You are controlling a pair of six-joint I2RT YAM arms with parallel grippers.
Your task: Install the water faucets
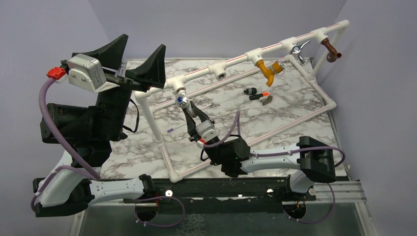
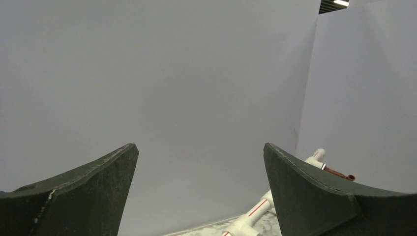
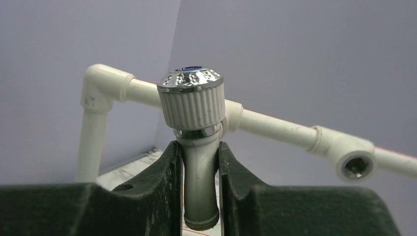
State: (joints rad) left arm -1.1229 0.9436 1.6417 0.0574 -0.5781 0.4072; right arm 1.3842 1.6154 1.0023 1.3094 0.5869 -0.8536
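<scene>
My right gripper [image 1: 186,107] [image 3: 199,162] is shut on the spout of the white plastic faucet [image 3: 196,147] with a silvery knob [image 1: 182,101], held at the leftmost tee of the white pipe frame [image 1: 236,61]. On the frame's top rail hang a mustard-yellow faucet [image 1: 268,71], a chrome-levered faucet [image 1: 297,49] and a brown faucet [image 1: 330,50]. A black-and-orange faucet [image 1: 256,94] lies on the marble table. One tee socket [image 1: 220,74] [image 3: 355,167] stands open. My left gripper [image 1: 140,61] [image 2: 199,184] is open and empty, raised high at the left, facing the wall.
The marble table top [image 1: 290,105] carries the pipe frame's rectangular base [image 1: 328,105]. Grey walls close in at back and right. A black rail [image 1: 211,189] runs along the near edge by the arm bases.
</scene>
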